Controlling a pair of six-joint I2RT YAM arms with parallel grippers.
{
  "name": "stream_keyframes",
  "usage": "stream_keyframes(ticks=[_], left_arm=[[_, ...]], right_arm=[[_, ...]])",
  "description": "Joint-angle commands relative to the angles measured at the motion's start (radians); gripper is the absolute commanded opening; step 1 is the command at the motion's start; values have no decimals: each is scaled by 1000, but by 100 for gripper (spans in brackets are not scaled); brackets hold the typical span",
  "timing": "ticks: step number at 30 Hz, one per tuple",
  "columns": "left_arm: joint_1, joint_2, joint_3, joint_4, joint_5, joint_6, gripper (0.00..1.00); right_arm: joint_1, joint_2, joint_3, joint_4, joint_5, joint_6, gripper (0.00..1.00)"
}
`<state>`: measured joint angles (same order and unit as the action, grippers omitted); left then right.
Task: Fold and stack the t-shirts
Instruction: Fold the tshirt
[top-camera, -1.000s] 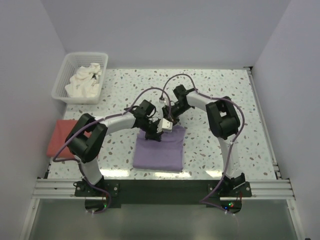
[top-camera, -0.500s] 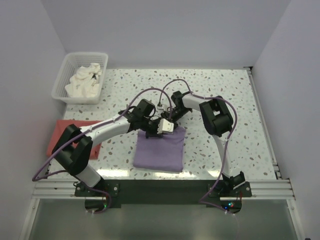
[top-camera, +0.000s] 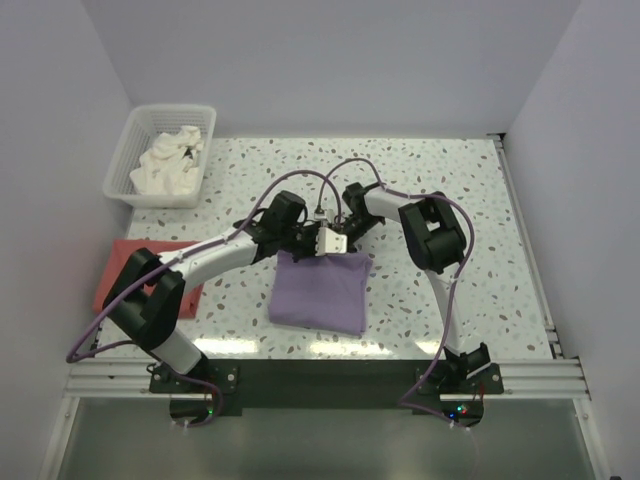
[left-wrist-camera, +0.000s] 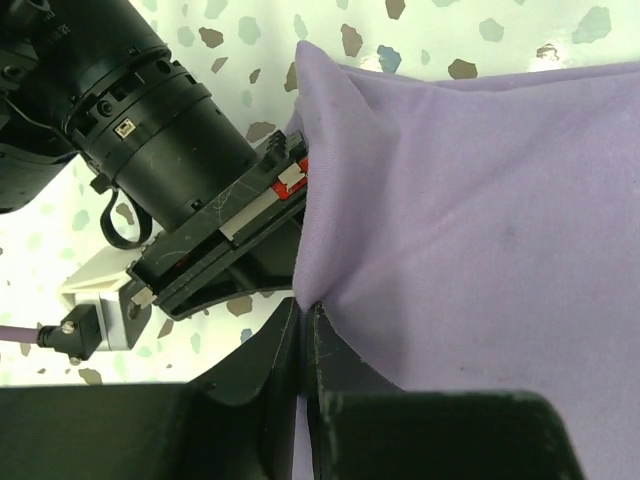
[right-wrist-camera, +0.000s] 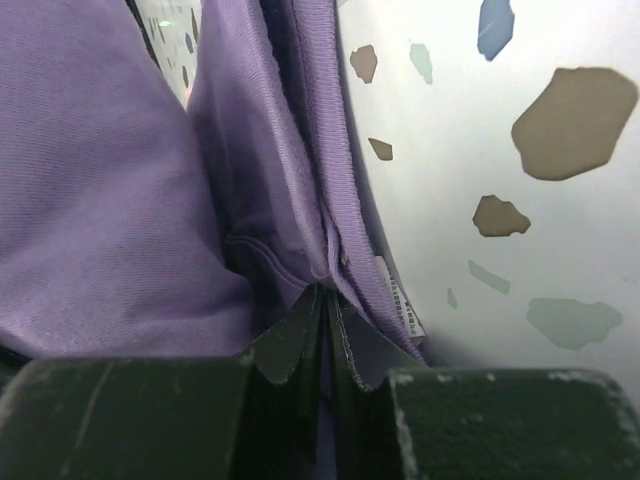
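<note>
The lilac-purple t-shirt (top-camera: 320, 292) lies folded in a rough square at the table's middle. Both grippers meet at its far edge. My left gripper (top-camera: 303, 247) is shut on a pinch of the purple cloth (left-wrist-camera: 480, 200); in the left wrist view its jaws (left-wrist-camera: 305, 308) are closed on a fold partway along the shirt's edge. My right gripper (top-camera: 338, 240) is shut on the layered hem (right-wrist-camera: 300, 150), with its jaws (right-wrist-camera: 328, 295) closed next to a white label (right-wrist-camera: 398, 295). The coral-red t-shirt (top-camera: 118, 272) lies flat at the left edge, partly under the left arm.
A white lattice basket (top-camera: 132, 138) holding crumpled white cloth (top-camera: 168, 165) stands at the far left corner. The right gripper's black body (left-wrist-camera: 190, 200) sits close beside the left jaws. Walls close the table on three sides.
The left gripper has shifted a little toward the far side with the purple shirt's far edge. The shirt's near edge has drawn up after it. The left arm has stretched out flatter.
</note>
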<state>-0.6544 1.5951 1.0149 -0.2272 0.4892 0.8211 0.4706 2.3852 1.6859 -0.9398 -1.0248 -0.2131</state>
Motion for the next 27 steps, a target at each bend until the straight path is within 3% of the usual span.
stream_keyframes(ticks=[1,13,20,27], left_arm=[[9,-18,-27,95,20,46,0],[-25,-122,-174,181,23,105,0],[-45,-161,-214,212,9,141,0],[-51,-173,-231,284,-23,174,0]], right_arm=[[5,19,38,-25,34,-37,11],[5,-50,227,-258,123,-184,15],[7,57,330,-309,210,-236,11],[13,114,308,-304,226,-267,9]])
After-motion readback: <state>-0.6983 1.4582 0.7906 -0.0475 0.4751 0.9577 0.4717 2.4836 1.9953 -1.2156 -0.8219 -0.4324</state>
